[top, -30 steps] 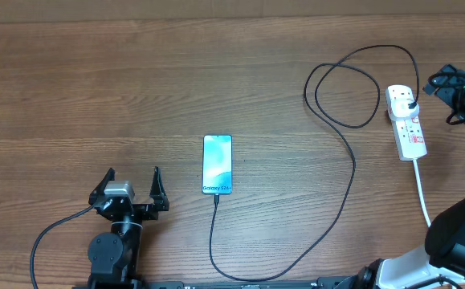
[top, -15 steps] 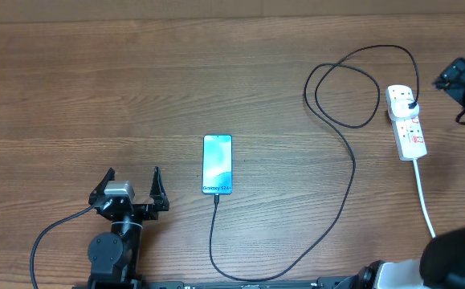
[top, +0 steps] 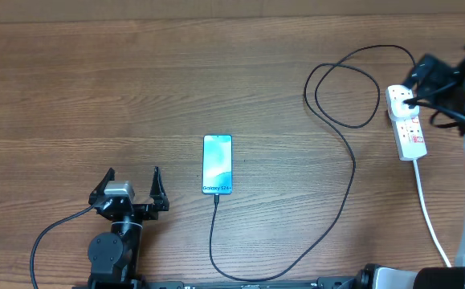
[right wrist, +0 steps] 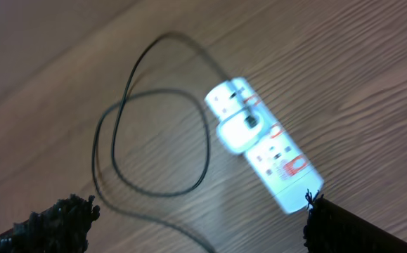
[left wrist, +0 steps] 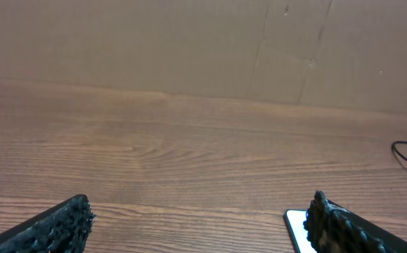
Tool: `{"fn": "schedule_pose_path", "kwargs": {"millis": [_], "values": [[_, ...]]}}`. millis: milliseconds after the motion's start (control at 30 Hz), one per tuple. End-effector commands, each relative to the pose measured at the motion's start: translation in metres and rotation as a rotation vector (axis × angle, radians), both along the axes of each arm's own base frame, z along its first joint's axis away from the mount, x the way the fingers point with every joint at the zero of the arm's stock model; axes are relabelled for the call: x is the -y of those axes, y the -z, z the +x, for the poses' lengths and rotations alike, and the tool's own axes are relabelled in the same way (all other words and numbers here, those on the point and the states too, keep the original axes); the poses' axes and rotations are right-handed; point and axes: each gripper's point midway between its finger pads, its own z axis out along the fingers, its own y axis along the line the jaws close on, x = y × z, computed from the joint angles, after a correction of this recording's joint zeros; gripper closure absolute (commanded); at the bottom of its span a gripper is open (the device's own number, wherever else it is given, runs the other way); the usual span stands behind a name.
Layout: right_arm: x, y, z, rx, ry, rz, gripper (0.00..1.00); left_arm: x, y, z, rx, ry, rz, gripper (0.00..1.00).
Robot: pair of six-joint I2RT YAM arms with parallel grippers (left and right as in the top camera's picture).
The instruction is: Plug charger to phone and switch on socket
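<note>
So, L gripper [top: 132, 170] sits low at the near-left of the table [top: 136, 80]. Its arm is folded back under it and the fingers [left wrist: 62, 225] point away from the base. They're spread wide w/ nothing between them.

R arm comes in from the far-right edge, wrist bent over. R gripper [right wrist: 202, 199] hangs near the far end of the socket [top: 406, 120], apart from it. In the R wrist view its two fingers stand wide apart at the bottom corners, empty. That view is motion-blurred.

Finger pads on both are black w/ a rough, knobbly texture.

Phone [top: 218, 164] is a slim rectangle w/ a glossy lit blue-teal screen and dark frame. It lies flat, face-up, mid-table, just right of L gripper.

Charger [top: 352, 172] is a thin black cable. Its tip touches the phone's near short edge. From there it runs toward the near edge, sweeps right in a wide arc, makes one loop further back, then arches over to a white plug seated in the socket's far end.

Socket is a small white plastic strip w/ rounded ends and red markings, flat at far-right. A thick white cord [top: 425, 201] leaves its near end. Switch positions are too small to tell.

Table is matte brown wood-grain. L wrist view shows a plain cardboard wall [left wrist: 154, 42] behind it.
</note>
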Motion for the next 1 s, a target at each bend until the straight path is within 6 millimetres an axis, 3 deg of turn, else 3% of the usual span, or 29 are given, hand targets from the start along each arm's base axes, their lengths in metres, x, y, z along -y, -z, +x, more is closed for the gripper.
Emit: {"fn": "schedule_pose_path", "kwargs": {"millis": [0, 467, 967], "values": [[-0.017, 0.016, -0.005, -0.038, -0.037, 0.013, 0.00, -0.004, -0.001, 0.000, 0.009, -0.019, 0.018, 0.00], [-0.028, 0.068, -0.024, -0.178, -0.056, 0.040, 0.00, -0.004, -0.001, 0.000, 0.009, -0.019, 0.019, 0.00], [-0.028, 0.070, -0.023, -0.184, -0.056, 0.042, 0.00, -0.004, -0.001, 0.000, 0.009, -0.019, 0.018, 0.00]]}}
